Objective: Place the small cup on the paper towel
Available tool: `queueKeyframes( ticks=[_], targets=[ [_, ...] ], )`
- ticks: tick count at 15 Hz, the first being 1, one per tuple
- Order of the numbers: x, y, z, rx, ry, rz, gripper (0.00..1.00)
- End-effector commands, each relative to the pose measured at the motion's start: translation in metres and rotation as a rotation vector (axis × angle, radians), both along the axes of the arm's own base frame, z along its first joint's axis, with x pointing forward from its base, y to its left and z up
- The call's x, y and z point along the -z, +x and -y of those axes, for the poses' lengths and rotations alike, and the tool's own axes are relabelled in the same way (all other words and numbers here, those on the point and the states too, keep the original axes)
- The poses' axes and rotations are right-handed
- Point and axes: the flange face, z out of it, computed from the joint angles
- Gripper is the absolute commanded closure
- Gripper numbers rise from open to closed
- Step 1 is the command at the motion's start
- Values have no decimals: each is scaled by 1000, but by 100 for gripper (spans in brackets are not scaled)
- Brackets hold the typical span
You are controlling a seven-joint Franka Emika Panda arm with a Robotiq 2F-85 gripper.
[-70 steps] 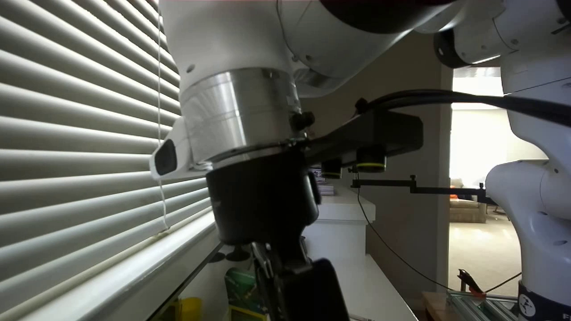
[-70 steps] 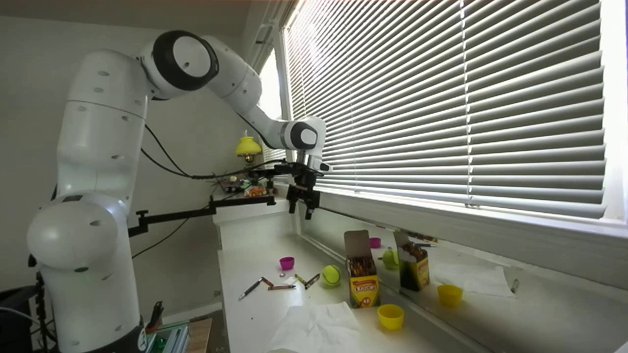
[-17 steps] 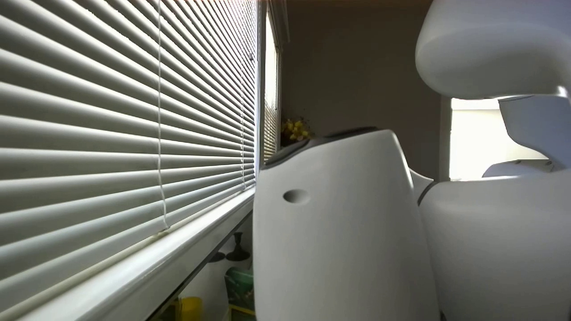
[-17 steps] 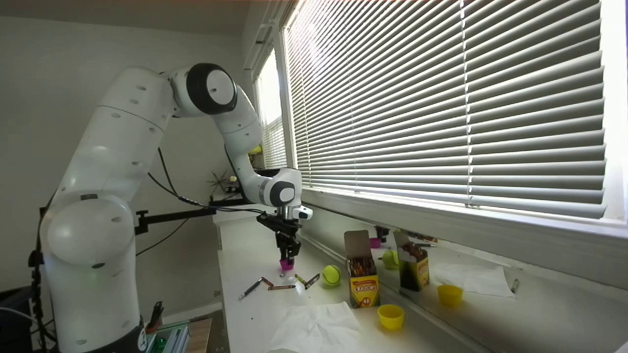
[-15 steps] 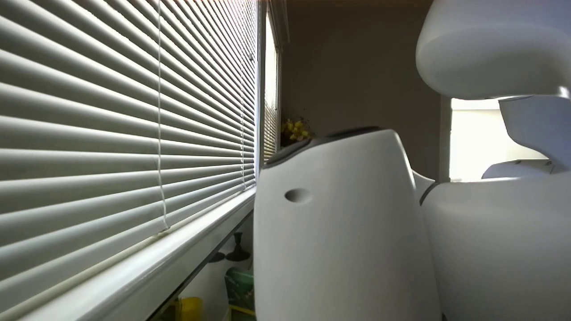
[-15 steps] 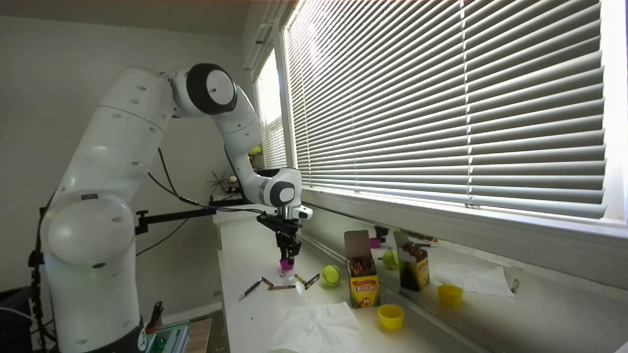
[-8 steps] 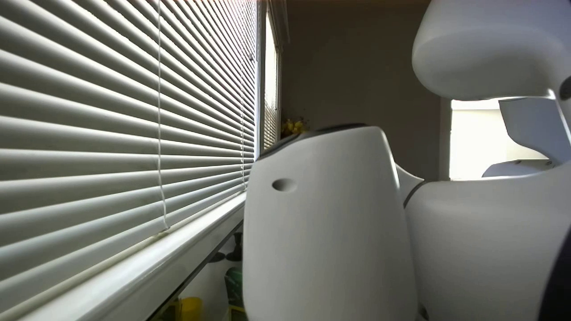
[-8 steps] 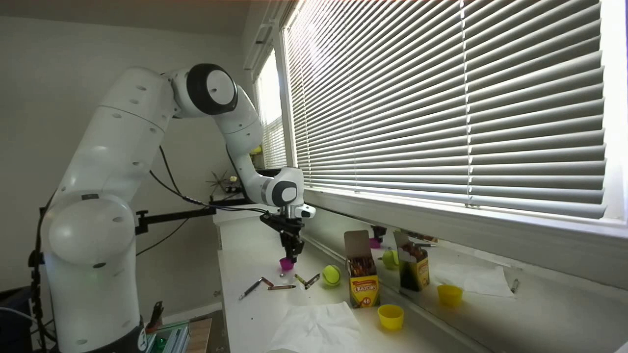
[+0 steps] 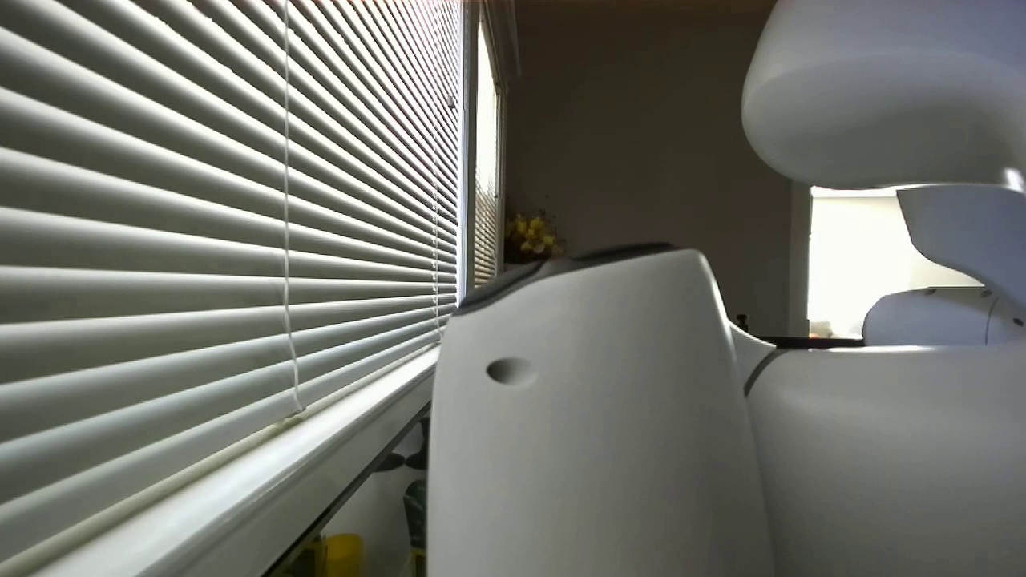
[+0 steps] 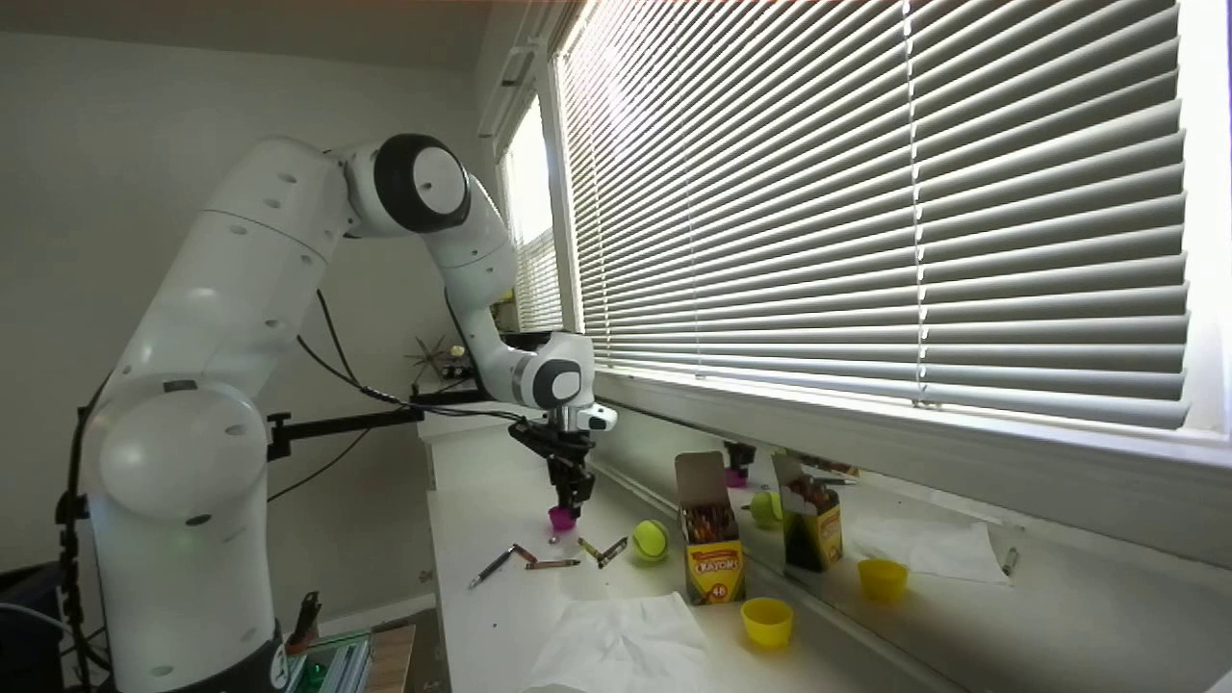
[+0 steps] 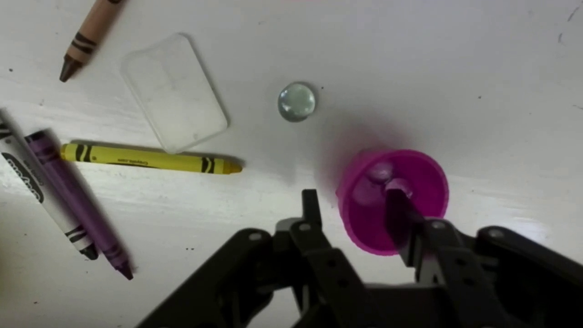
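I see the gripper (image 11: 353, 196) with its 2 fingers (image 11: 311, 207) parted, gripping nothing: 1 over or in the mouth of the pink cup (image 11: 371, 218), 1 just outside, the cup's wall between. It sits mouth up on the counter (image 11: 432, 91), well apart from the paper towel (image 10: 616, 640); squeezing should pinch that wall.

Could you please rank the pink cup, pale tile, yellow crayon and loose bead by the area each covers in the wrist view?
Largest to smallest:
1. pink cup, partly hidden; its nearer rim may flatter its size
2. pale tile
3. yellow crayon, though the longest
4. loose bead
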Motion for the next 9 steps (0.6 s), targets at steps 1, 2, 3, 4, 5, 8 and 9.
queueKeyframes(
  ticks=[1,2,3,4,5,8,9],
  targets=[
    [7,1,-9,14,-11,10,62],
    [9,1,-9,14,-13,9,83],
    [10,2,-8,16,-16,10,86],
    [11,2,-8,16,-19,10,88],
    [10,3,-8,15,-22,13,94],
    [9,6,-10,12,-19,17,100],
    [8,6,-11,10,-19,19,100]
  ],
)
